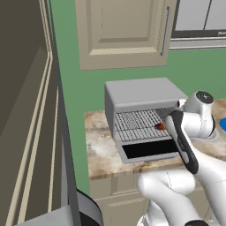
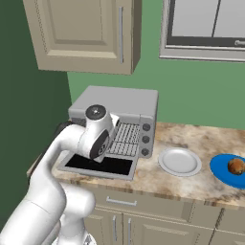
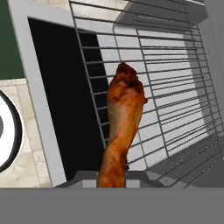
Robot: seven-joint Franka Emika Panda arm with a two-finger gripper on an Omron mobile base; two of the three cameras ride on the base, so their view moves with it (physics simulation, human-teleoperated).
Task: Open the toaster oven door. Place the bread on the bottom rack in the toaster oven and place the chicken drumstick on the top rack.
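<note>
The chicken drumstick (image 3: 124, 118) is pinched by its thin end in the closed gripper (image 3: 112, 181). It is held over a silver wire rack (image 3: 175, 78) at the toaster oven (image 1: 143, 95) mouth, above the lowered toaster oven door (image 1: 150, 150). The bread (image 2: 235, 166) is seen on a blue plate (image 2: 221, 176).

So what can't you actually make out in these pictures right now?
- Claw tips: in the hand view, the chicken drumstick and the bottom edge hide them.
- Drumstick in the left base view: mostly hidden by the arm.
- Which rack sits under it: unclear.
- Bread: too small for detail.
</note>
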